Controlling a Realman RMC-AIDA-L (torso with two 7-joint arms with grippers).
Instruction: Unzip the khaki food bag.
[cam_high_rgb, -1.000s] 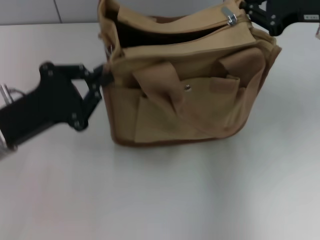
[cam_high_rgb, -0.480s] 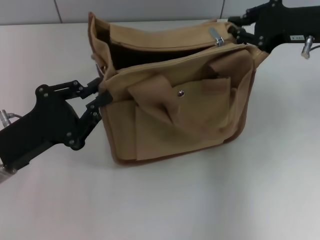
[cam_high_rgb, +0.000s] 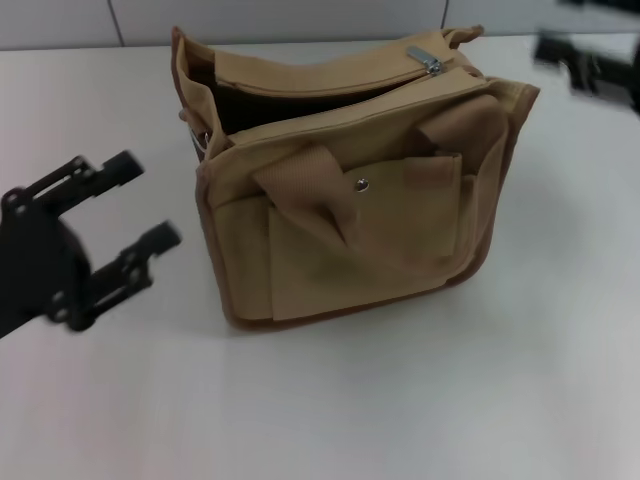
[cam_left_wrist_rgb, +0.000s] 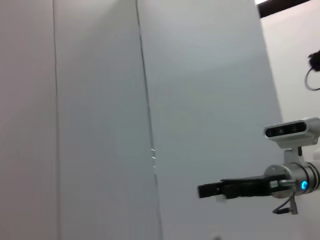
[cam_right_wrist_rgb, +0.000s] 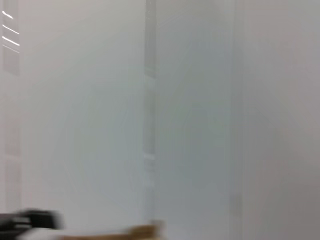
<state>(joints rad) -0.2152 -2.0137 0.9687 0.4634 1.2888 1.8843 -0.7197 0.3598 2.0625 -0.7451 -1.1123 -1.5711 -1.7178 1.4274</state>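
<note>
The khaki food bag (cam_high_rgb: 360, 210) stands upright mid-table in the head view, front pocket with its metal snap (cam_high_rgb: 362, 184) facing me. Its top gapes open, showing a dark inside. The silver zipper pull (cam_high_rgb: 430, 62) lies at the far right end of the top. My left gripper (cam_high_rgb: 148, 200) hangs open to the left of the bag, a short gap away and touching nothing. My right gripper (cam_high_rgb: 585, 62) is at the far right, beyond the bag's top corner and clear of it. Only a tan sliver of the bag (cam_right_wrist_rgb: 145, 231) shows in the right wrist view.
The white table (cam_high_rgb: 400, 400) stretches wide in front of the bag and to both sides. A grey panelled wall (cam_high_rgb: 280, 20) runs behind it. The left wrist view faces that wall, with the right arm (cam_left_wrist_rgb: 250, 187) showing far off.
My left gripper has let go of the bag's left end, opened and drawn back left. My right gripper has come off the zipper end and moved away right. The bag has settled.
</note>
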